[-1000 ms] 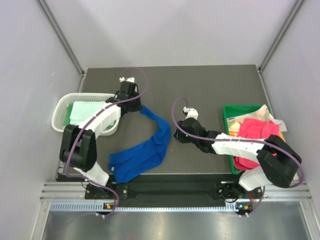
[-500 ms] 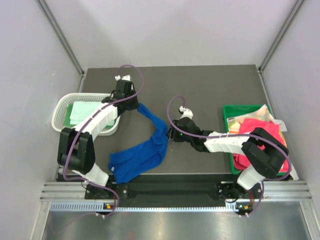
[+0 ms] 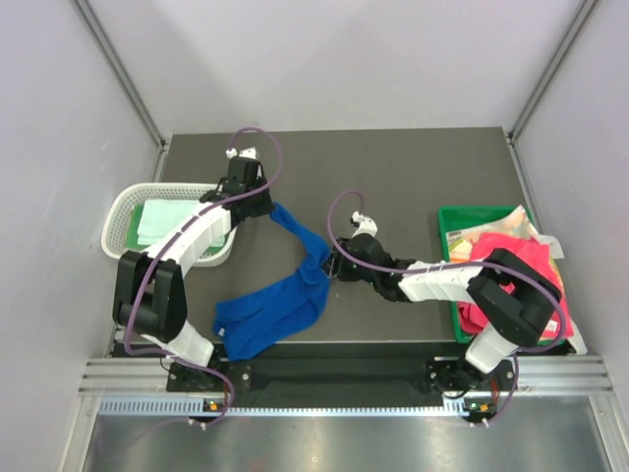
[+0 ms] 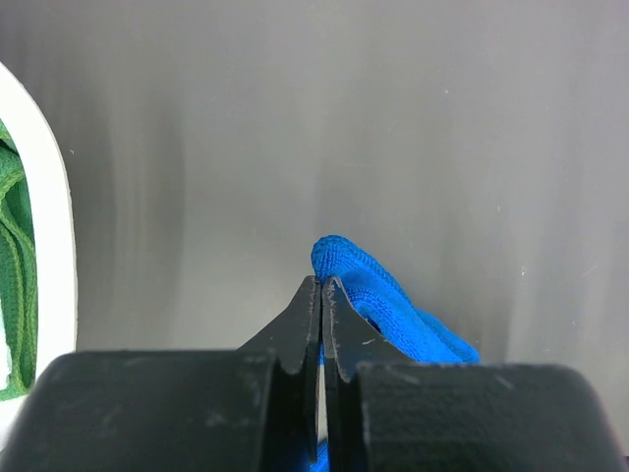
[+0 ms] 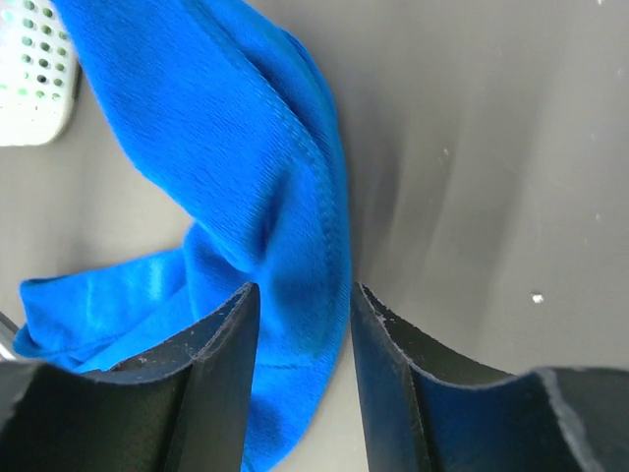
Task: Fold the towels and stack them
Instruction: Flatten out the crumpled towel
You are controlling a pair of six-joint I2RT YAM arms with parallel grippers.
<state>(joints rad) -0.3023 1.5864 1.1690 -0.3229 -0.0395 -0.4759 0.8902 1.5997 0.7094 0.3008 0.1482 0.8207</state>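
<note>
The left hand (image 4: 321, 287) pinched a corner of the royal blue towel (image 3: 285, 300) beside the white mesh basket (image 3: 116, 224); the right hand (image 5: 304, 292), fingers parted, straddled its hem.

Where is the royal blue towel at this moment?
In the top view, the royal blue towel lies on the table left of centre, between the white basket and the right hand; the left hand pinches its far corner.

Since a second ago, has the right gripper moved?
Yes. The right gripper slid left, away from the green bin, to the blue towel edge, jaws open.
</note>
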